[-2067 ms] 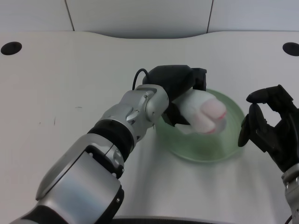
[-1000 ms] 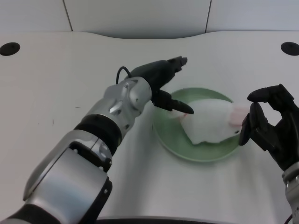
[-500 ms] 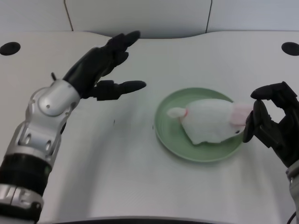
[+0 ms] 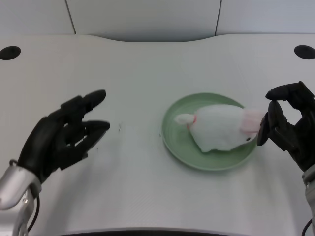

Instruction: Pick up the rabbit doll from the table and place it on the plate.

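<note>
Left forearm is mostly cut off at the bottom-left corner, only a silver sliver of wrist showing; left hand hovers over the table at lower left, well apart from the plate, fingers spread and pointing toward it, holding nothing. Doll lies on its side in the green plate, white body across the middle, its pink-tinged end at the right rim partly hidden behind the right hand. Dark holes in the far table corners are partly cropped.
</note>
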### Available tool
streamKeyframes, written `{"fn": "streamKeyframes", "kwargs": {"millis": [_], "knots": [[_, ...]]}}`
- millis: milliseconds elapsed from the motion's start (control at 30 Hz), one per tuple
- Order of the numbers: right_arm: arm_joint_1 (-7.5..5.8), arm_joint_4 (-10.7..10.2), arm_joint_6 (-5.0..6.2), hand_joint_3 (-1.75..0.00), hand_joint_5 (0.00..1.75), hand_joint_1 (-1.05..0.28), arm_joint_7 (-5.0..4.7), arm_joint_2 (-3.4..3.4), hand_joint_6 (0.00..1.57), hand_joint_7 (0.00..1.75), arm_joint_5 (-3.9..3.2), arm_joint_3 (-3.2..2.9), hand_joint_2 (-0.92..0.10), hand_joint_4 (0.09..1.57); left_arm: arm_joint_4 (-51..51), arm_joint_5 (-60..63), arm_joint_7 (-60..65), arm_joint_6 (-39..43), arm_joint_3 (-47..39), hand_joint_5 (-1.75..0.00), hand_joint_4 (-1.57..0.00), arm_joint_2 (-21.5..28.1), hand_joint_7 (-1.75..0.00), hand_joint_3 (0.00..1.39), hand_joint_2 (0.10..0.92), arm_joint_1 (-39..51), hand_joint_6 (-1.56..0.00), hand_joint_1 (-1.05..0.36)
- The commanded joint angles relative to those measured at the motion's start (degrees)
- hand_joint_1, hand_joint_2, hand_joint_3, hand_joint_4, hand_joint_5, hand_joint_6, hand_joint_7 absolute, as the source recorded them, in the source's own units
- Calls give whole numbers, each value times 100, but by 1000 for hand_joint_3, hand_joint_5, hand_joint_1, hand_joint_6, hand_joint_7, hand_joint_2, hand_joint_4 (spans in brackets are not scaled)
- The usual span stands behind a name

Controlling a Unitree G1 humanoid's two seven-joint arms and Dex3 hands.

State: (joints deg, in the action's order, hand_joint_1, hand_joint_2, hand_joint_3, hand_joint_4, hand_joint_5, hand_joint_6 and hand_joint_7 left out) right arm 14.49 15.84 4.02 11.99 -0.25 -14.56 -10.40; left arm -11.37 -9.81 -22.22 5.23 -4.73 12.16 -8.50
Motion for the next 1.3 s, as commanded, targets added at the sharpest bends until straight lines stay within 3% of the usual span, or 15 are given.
{"fn": "streamKeyframes", "kwargs": {"millis": [33, 67, 167, 367, 433, 500, 600, 733, 967, 1067, 1200, 1233, 1267, 1300], "knots": [[74, 87, -65, -880, 1746, -168, -21, -92, 457, 1746, -44, -49, -876, 1038, 193, -150, 6, 105, -187, -1186, -381, 28, -144, 368, 921, 389, -591, -665], [83, 92, -78, -880, 1746, -167, -28, -93, 457, 1746, -51, -54, -871, 1039, 228, -167, 21, 103, -217, -1274, -365, 19, -152, 380, 921, 459, -613, -664], [126, 221, 48, -894, 1746, -160, 61, -137, 483, 1746, -34, -60, -866, 1062, 248, -309, -24, 43, -324, -1458, -391, 21, -186, 418, 921, 642, -673, -667], [156, 289, 101, -905, 1746, -165, 118, -162, 497, 1746, -54, -79, -859, 1077, 179, -460, -37, 4, -393, -1549, -446, -78, -227, 431, 921, 778, -733, -656], [173, 331, 110, -907, 1746, -162, 131, -187, 497, 1746, -53, -100, -852, 1078, 56, -552, -15, 12, -429, -1681, -522, -176, -326, 481, 921, 892, -814, -621], [197, 394, 121, -907, 1746, -169, 181, -206, 497, 1746, -88, -125, -850, 1080, -40, -563, -1, 76, -447, -1732, -543, -219, -469, 497, 921, 901, -794, -613], [214, 409, 112, -909, 1746, -179, 206, -220, 492, 1746, -111, -134, -849, 1080, -156, -539, -6, 176, -467, -1745, -504, -250, -738, 527, 921, 872, -656, -637], [256, 437, 123, -912, 1746, -182, 171, -263, 492, 1746, -50, -126, -845, 1082, -296, -515, 4, 327, -493, -1746, -515, -282, -930, 495, 921, 820, -585, -657], [284, 473, 153, -915, 1746, -189, 100, -243, 486, 1746, 4, -97, -838, 1066, -404, -532, 18, 277, -558, -1746, -508, -266, -1113, 509, 921, 800, -558, -646], [318, 623, 229, -915, 1746, -189, 124, -252, 486, 1746, -9, -114, -839, 1059, -524, -498, 12, 369, -563, -1746, -519, -270, -1180, 516, 921, 777, -539, -643], [312, 604, 293, -928, 1746, -169, 141, -224, 486, 1746, -39, -106, -856, 1066, -549, -491, 57, 360, -566, -1746, -529, -303, -1213, 504, 921, 776, -525, -643], [341, 661, 268, -929, 1746, -167, 110, -235, 486, 1746, -37, -122, -857, 1068, -577, -485, 78, 387, -570, -1746, -529, -321, -1216, 504, 921, 766, -524, -643], [357, 654, 162, -923, 1746, -176, 45, -232, 486, 1746, -52, -140, -852, 1065, -596, -484, 99, 402, -575, -1746, -523, -340, -1233, 493, 921, 762, -519, -644], [360, 675, 168, -895, 1746, -190, 32, -232, 471, 1746, -48, -143, -859, 1029, -628, -469, 118, 433, -577, -1746, -521, -351, -1252, 489, 921, 758, -514, -641]]}}
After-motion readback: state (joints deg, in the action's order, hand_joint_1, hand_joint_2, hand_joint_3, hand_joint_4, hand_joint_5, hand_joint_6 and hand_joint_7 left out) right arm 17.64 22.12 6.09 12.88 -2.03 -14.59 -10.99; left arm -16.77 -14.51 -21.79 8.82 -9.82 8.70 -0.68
